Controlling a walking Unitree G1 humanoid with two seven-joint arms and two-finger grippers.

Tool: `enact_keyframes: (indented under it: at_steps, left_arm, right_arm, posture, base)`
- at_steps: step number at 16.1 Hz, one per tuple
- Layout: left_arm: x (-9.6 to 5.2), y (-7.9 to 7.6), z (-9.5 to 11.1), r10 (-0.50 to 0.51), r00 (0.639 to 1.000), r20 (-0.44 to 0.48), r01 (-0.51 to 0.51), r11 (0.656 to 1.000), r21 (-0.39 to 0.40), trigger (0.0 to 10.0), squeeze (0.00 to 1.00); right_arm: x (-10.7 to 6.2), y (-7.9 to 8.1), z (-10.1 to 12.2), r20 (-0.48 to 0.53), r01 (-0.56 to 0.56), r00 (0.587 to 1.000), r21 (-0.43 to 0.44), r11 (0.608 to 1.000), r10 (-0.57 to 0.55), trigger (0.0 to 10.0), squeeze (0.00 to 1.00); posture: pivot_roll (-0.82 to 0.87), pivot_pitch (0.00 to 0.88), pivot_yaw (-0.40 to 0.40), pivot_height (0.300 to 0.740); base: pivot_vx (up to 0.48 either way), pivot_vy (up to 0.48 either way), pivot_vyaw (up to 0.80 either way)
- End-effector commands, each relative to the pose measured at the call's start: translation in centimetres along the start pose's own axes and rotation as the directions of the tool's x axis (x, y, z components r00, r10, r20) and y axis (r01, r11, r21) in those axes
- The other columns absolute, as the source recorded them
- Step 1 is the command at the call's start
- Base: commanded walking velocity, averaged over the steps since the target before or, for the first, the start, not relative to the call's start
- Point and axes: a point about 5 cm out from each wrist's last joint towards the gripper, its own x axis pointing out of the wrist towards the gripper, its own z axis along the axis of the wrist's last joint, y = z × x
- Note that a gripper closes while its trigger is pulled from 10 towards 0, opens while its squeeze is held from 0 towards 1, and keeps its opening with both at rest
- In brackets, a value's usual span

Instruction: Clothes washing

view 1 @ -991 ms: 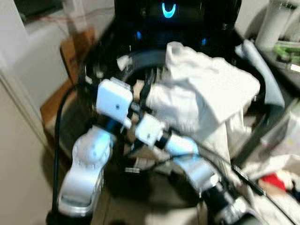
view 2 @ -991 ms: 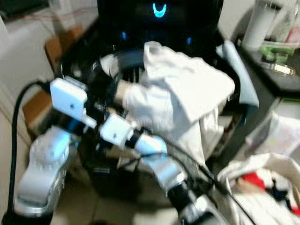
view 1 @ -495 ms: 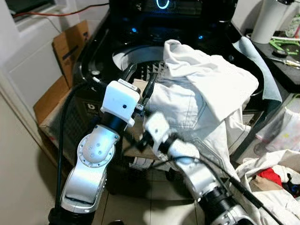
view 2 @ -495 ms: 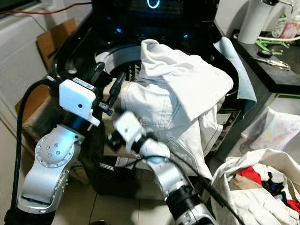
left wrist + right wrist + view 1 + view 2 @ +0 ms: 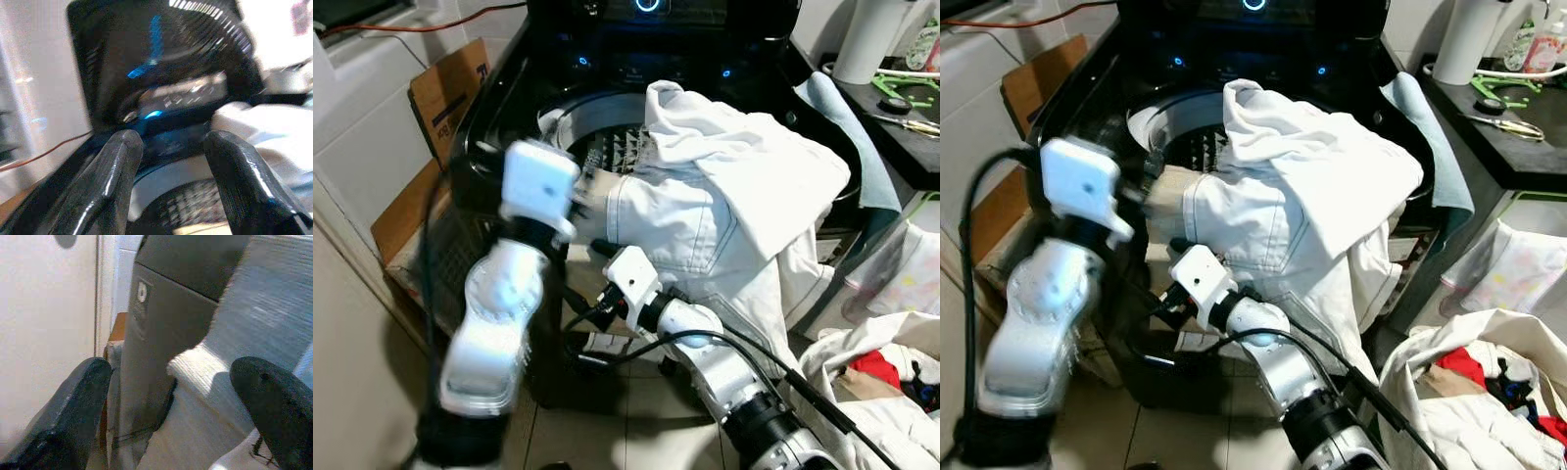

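Change: since half a second ago the left arm has swung sideways, its white wrist block now blurred near the tub rim; the right arm has dropped lower, to the machine's front; the white clothes lie as they did.
Clothes: white cotton garment heap (image 5: pixel 744 186), crumpled, with stitched seams and a patch pocket showing; draped over the front rim of the tub, its top inside the opening, a long fold hanging down the machine's front.
Washer: black top-loading washing machine (image 5: pixel 499 117), lid up, blue lights on the rear panel, perforated drum (image 5: pixel 607 147) visible left of the heap.
Left gripper: left gripper (image 5: pixel 171 161) pointed over the tub rim toward the lit panel; its two black fingers (image 5: pixel 110 181) spread apart, nothing between them, white cloth just beside one.
Right gripper: right gripper (image 5: pixel 186 406) low, against the machine's front and the hanging fold; fingers (image 5: pixel 73 406) spread wide, empty, cloth edge lying between them but not pinched.
Surroundings: brown cardboard box (image 5: pixel 445 88) left of the machine; pale blue towel (image 5: pixel 847 117) over the right edge; dark counter (image 5: pixel 911 108) with a white roll (image 5: pixel 871 34); open white bag of mixed laundry (image 5: pixel 876 377) on the floor, right.
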Motion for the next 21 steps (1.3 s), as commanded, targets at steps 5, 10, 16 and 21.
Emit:
enact_keyframes:
  at_steps: [5,10,16,21]
  left_arm:
    - [1.6,3.3,-3.4,0.063,0.994,-0.089,-0.058,0.997,0.059,10.0,0.0]
    - [0.8,6.3,-7.3,0.132,0.971,-0.197,-0.105,0.984,0.142,10.0,0.0]
    - [1.8,8.4,-3.4,0.29,0.957,0.012,-0.288,0.954,-0.086,10.0,0.0]
    - [1.5,11.3,-3.9,0.467,0.882,-0.055,-0.462,0.837,-0.294,10.0,0.0]
  right_arm:
    - [-0.6,0.3,0.4,0.013,-0.014,1.0,-0.033,0.999,0.014,10.0,0.0]
    - [-1.6,0.7,0.1,0.003,-0.016,1.0,-0.029,0.999,0.016,10.0,0.0]
    - [-2.2,0.7,-0.1,-0.012,-0.01,1.0,-0.029,1.0,0.009,10.0,0.0]
    - [-3.0,-0.1,-0.8,-0.041,0.011,0.999,-0.041,0.999,-0.013,10.0,0.0]
  posture:
    - [0.08,0.0,0.01,0.74]
    - [0.06,0.0,0.023,0.74]
    - [0.06,0.0,0.006,0.74]
    - [0.06,0.0,-0.001,0.74]
  base:
    - [0.0,0.0,0.0]
    - [0.0,0.0,0.0]
    - [0.0,0.0,0.0]
    - [0.0,0.0,0.0]
